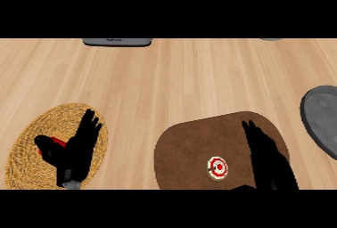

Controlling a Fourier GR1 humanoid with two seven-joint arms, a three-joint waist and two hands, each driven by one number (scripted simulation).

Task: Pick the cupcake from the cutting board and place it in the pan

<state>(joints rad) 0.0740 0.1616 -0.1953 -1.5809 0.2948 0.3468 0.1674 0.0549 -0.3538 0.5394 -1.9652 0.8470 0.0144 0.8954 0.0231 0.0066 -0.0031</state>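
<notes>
I hover my right hand (269,156), fingers straight, beside the cupcake (218,167) on the cutting board (191,147), so it is lined up for a grasp, pan (321,118) nearby.

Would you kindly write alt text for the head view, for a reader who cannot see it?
A cupcake sits on a brown cutting board, with the right robot hand open beside it. A grey pan lies at the right edge; the left robot hand rests over a woven mat.

black left hand (77,147), black right hand (266,156).
</notes>
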